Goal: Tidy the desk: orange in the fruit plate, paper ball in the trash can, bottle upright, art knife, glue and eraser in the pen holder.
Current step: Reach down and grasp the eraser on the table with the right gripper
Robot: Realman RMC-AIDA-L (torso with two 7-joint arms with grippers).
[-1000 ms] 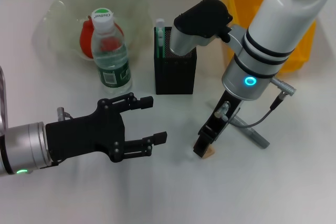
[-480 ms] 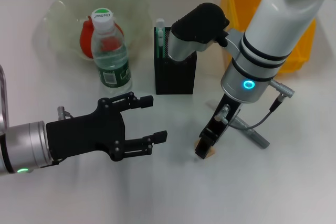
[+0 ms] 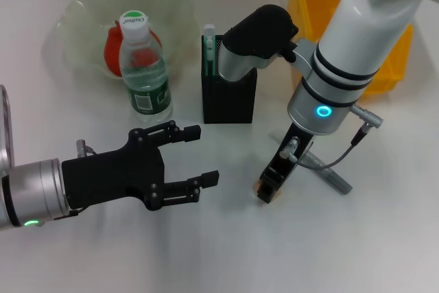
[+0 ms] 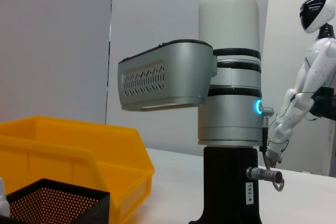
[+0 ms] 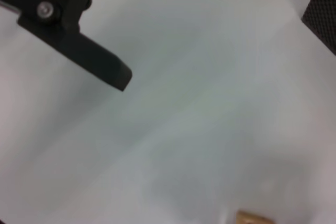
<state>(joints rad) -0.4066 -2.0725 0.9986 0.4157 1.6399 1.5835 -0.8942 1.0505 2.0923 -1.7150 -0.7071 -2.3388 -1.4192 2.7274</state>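
Observation:
My right gripper [image 3: 267,191] points down at the white desk [image 3: 357,252], its tip right at the tan eraser [image 3: 260,185], which is mostly hidden under it. The eraser shows at the edge of the right wrist view [image 5: 254,217]. The grey glue [image 3: 330,175] lies on the desk just right of that gripper. The mint-green art knife [image 3: 208,53] stands in the black mesh pen holder [image 3: 230,97]. The bottle [image 3: 144,73] stands upright in front of the green fruit plate [image 3: 75,12], which holds the orange [image 3: 112,51]. My left gripper [image 3: 188,158] is open and empty at the front left. The paper ball is out of view.
The yellow trash can [image 3: 389,73] stands at the back right, behind my right arm [image 4: 228,103]; it also shows in the left wrist view [image 4: 68,150]. One finger of the left gripper [image 5: 100,66] shows in the right wrist view, across bare desk from the eraser.
My right gripper has shifted slightly at the eraser, which shows less than before. My left arm has not moved.

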